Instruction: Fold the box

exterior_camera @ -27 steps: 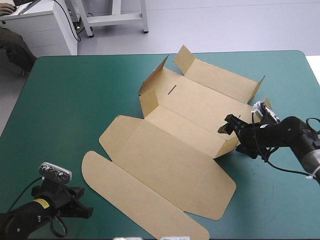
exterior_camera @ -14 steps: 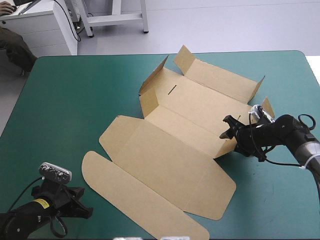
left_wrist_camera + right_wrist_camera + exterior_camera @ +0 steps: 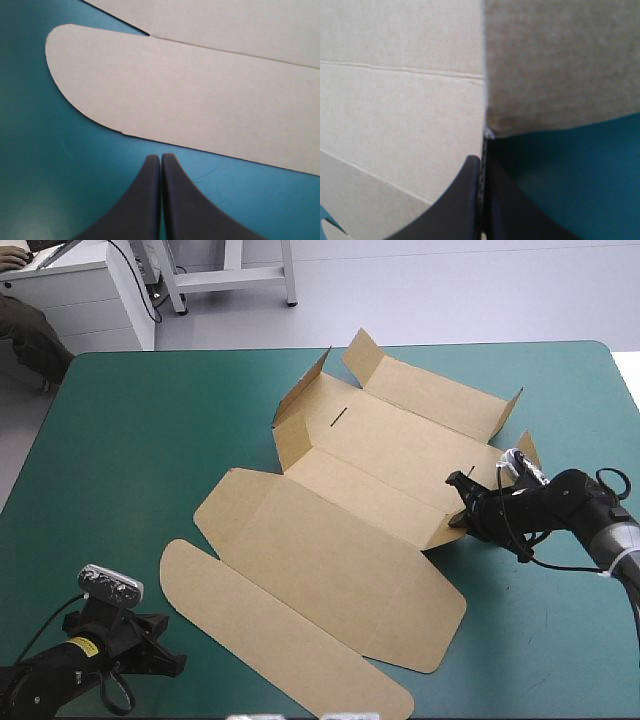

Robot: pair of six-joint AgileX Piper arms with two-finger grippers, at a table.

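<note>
My right gripper (image 3: 481, 160) was clamped on the box (image 3: 380, 470); my left gripper (image 3: 161, 157) was closed and empty.
I pinched the board edge of the box's right-hand wall between my all-but-closed black fingers. The box lay mid-table on the teal-green cover (image 3: 120, 440), far walls partly raised, lid flat. My left gripper's tips sat just short of the rounded lid flap (image 3: 175, 95).

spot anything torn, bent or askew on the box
Nothing stands out. The box looks intact, far walls raised, lid flat; the right gripper is shut on one wall's edge, the left gripper shut, off the board.
</note>
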